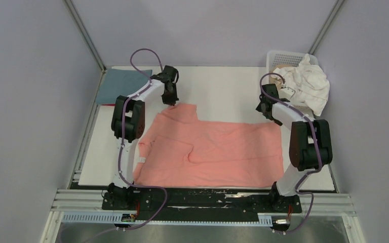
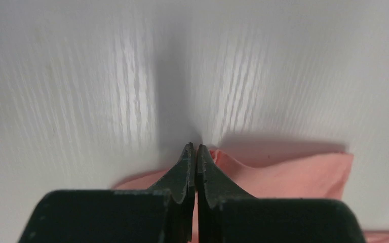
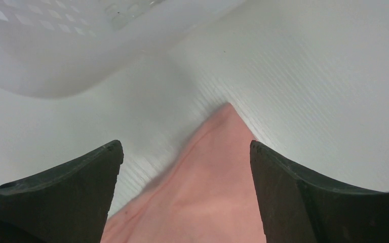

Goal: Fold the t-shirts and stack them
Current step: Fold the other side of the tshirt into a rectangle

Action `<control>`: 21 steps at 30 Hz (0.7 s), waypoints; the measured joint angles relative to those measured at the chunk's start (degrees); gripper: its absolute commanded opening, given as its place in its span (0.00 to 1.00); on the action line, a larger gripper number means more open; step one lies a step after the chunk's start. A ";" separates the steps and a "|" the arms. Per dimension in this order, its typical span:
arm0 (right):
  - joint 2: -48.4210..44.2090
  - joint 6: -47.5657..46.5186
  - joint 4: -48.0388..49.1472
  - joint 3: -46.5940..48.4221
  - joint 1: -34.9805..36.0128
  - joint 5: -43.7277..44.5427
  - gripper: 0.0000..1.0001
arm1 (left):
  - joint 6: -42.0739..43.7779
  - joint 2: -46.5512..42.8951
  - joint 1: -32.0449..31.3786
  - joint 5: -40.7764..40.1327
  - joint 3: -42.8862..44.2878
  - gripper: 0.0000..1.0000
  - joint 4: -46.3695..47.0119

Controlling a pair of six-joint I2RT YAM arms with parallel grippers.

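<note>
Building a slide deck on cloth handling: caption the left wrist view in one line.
Left gripper shut on the edge of the pink t-shirt, low over the white table.

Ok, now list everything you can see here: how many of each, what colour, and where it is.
salmon pink t-shirt: one, salmon pink, spread flat across the middle of the table
grey-blue t-shirt: one, grey-blue, lying flat at the far left corner
white t-shirt: one, white, crumpled over the basket's rim at the far right
tan cloth: one piece showing, tan, inside the basket
basket: one, white plastic lattice, far right corner
table: one, white
left gripper: one, black, shut on the pink shirt's far left edge
right gripper: one, black, open over the pink shirt's far right corner
</note>
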 measured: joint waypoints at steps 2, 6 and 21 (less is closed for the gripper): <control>3.93 0.07 0.35 2.10 0.00 -0.66 0.84 | 0.07 -2.62 -0.44 0.96 -4.11 0.00 0.98; 8.87 0.57 -0.07 3.19 0.02 -2.47 0.79 | 0.00 -7.02 -1.57 1.99 -10.03 0.00 2.49; 8.59 3.15 -6.08 3.28 0.02 0.70 0.26 | -1.16 -23.21 -3.67 2.73 -27.54 0.00 10.03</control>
